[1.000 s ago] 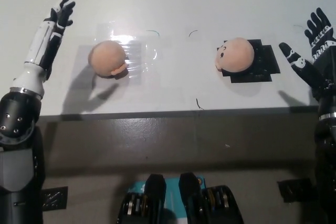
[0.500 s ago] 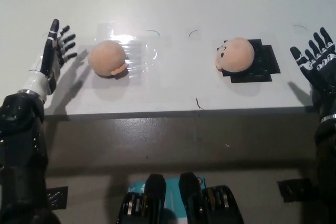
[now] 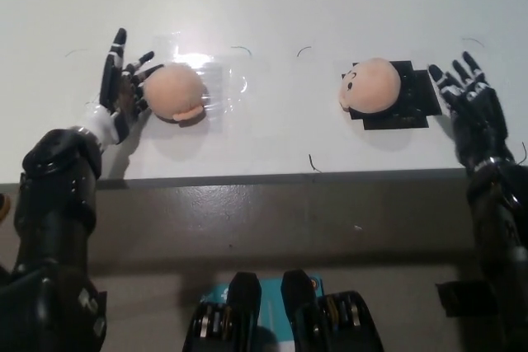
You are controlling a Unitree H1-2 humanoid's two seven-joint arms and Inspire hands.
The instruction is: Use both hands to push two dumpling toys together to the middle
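Two peach, ball-shaped dumpling toys lie on the white table (image 3: 272,6). The left dumpling toy (image 3: 174,93) rests on a patch of clear tape. My left hand (image 3: 120,88) is open just to its left, fingertips touching or nearly touching its side. The right dumpling toy (image 3: 370,86), with a small face on its left side, sits on a black tape patch (image 3: 412,98). My right hand (image 3: 469,109) is open at that patch's right edge, a short gap from the toy.
The table's front edge (image 3: 272,177) runs across the picture below both toys, with dark floor beneath. Small pen-like marks (image 3: 313,162) dot the white surface between the toys.
Both hands have moved inward toward the toys. The left hand dropped from the far left to the left toy's side, and that toy has shifted slightly right. The right toy has not moved.
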